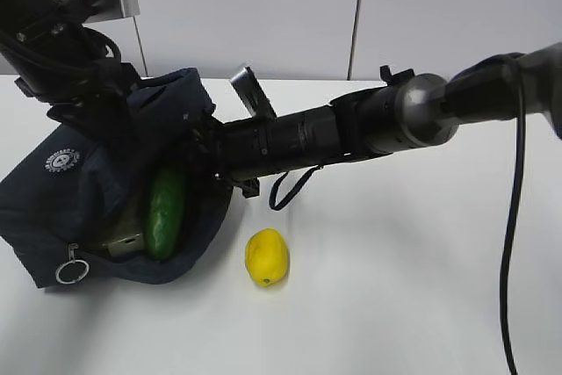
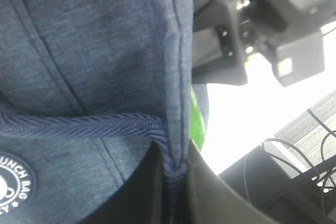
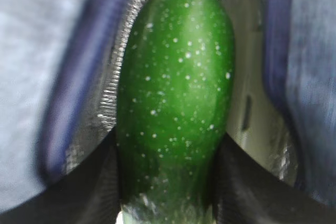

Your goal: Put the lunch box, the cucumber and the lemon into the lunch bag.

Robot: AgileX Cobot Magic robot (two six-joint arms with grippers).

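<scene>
On the white table, the dark navy lunch bag is seen lying with its mouth opened toward the camera. Its upper edge is pinched by the left gripper: in the left wrist view, a fold of the blue fabric is pressed between the two dark fingers, just beside the woven handle strap and above the round white logo.

The right gripper is reached across from the right into the bag's mouth. In the right wrist view, the cucumber is clamped between its dark fingers, which are set on either side of the lower end. The cucumber is pointed into the silver-lined interior, and in the exterior view it is seen inside the opening.

The lunch box is found within the bag, just left of the cucumber; only a dull green corner is visible, so its exact seating cannot be judged. The lemon is left on the table just outside the bag's mouth, apart from both grippers. The metal ring pull is hung at the bag's lower left corner.
</scene>
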